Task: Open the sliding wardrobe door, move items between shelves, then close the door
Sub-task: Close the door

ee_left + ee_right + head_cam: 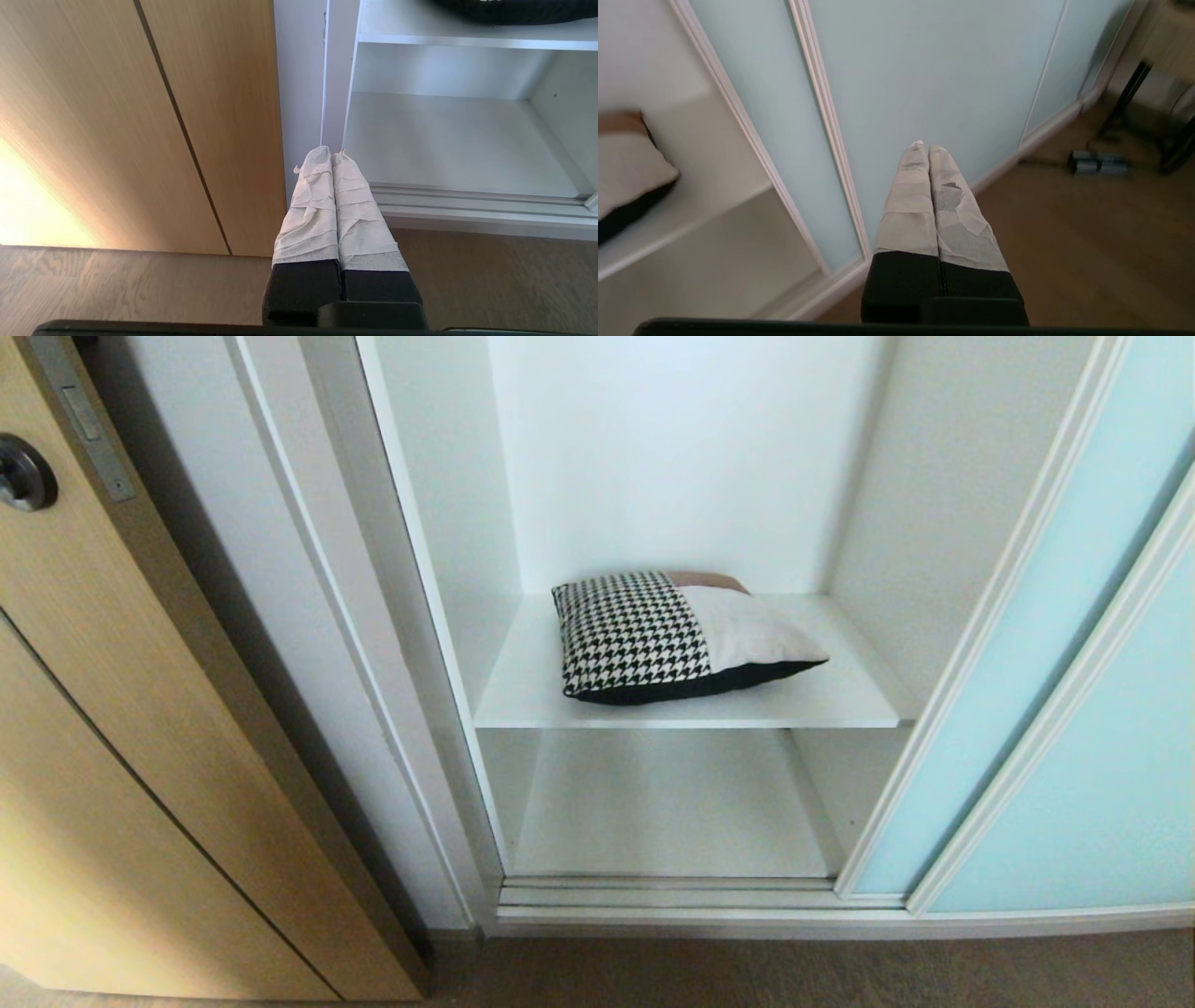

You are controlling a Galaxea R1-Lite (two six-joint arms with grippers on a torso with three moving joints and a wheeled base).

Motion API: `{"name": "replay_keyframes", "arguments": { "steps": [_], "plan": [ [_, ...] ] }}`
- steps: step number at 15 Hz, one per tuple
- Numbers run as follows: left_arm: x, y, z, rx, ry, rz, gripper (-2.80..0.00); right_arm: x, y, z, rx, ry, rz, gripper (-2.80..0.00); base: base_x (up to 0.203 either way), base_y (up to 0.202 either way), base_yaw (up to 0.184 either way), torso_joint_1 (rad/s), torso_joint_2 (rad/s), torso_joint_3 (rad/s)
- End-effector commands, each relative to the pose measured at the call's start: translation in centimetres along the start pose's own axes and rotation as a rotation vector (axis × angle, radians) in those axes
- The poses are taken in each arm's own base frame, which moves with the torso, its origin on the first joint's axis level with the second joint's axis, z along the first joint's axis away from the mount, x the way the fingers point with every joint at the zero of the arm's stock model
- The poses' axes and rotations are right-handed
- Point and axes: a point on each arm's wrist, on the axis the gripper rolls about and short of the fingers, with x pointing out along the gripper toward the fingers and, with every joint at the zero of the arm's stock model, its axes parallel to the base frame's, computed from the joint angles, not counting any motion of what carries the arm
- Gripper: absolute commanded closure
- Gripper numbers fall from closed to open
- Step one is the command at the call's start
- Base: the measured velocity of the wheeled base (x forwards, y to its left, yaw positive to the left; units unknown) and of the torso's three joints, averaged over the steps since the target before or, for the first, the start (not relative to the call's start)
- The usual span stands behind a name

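Here the sliding wardrobe door (1046, 644) stands pushed over to my right, its pale aqua glass overlapping a second glass panel (1111, 775), so the wardrobe is open in front of me. On the upper shelf (523, 700) the cushion (677, 635) lies flat near the middle, houndstooth patch to the left, cream patch to the right, a rust-brown strip at the back, black underside showing along the front edge. The lower shelf (667, 803) sits beneath it, just above the door tracks (672, 894). My right hand (923, 147) is pressed shut, holding nothing, pointing at the foot of the glass door above the wood floor (1087, 242). My left hand (331, 153) is likewise shut and empty, hanging low before the wardrobe's left post (334, 74), beside the tan wood-grain door (103, 728).
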Motion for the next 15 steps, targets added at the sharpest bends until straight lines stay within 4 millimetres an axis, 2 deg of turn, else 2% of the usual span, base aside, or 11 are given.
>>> {"name": "replay_keyframes", "arguments": {
  "steps": [1, 3, 5, 8, 11, 15],
  "plan": [
    [0.0, 0.0, 0.0, 0.0, 0.003, 0.0, 0.0, 5.4, 0.7, 0.1, -0.007, 0.147, 0.053, 0.0, 0.0, 0.0, 0.0, 0.0, 0.0, 0.0],
    [0.0, 0.0, 0.0, 0.0, 0.003, 0.0, 0.0, 8.0, 0.3, 0.4, 0.02, 0.213, 0.165, 0.0, 0.0, 0.0, 0.0, 0.0, 0.0, 0.0],
    [0.0, 0.0, 0.0, 0.0, 0.003, 0.0, 0.0, 10.5, -0.2, 0.2, 0.04, 0.257, 0.203, 0.0, 0.0, 0.0, 0.0, 0.0, 0.0, 0.0],
    [0.0, 0.0, 0.0, 0.0, 0.003, 0.0, 0.0, 13.9, -2.1, -0.3, 0.081, 0.294, 0.255, 0.0, 0.0, 0.0, 0.0, 0.0, 0.0, 0.0],
    [0.0, 0.0, 0.0, 0.0, 0.003, 0.0, 0.0, 16.3, -4.9, -0.5, 0.124, 0.294, 0.277, 0.0, 0.0, 0.0, 0.0, 0.0, 0.0, 0.0],
    [0.0, 0.0, 0.0, 0.0, 0.003, 0.0, 0.0, 18.9, -6.9, -1.6, 0.145, 0.318, 0.36, 0.0, 0.0, 0.0, 0.0, 0.0, 0.0, 0.0]
  ]
}}
